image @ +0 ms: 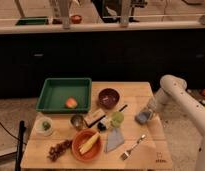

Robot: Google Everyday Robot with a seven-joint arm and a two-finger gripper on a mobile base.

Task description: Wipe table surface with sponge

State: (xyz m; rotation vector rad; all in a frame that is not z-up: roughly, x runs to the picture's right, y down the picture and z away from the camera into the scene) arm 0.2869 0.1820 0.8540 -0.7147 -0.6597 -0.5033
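The light tan wooden table surface (146, 92) has a small dark logo mark (158, 160) at its near right corner. The small blue-grey sponge (142, 118) is at the table's right side, just above or on the wood. My gripper (147, 112) hangs from the white arm that bends in from the right, and it is shut on the sponge from above and to the right.
A green tray (56, 90) with an orange fruit (71, 102) is at the back left. A dark red bowl (108, 97), green cup (117, 118), metal cup (77, 121), orange bowl (87, 145), pale-blue cloth (114, 139), fork (132, 148) and white bowl (45, 126) crowd the middle and left.
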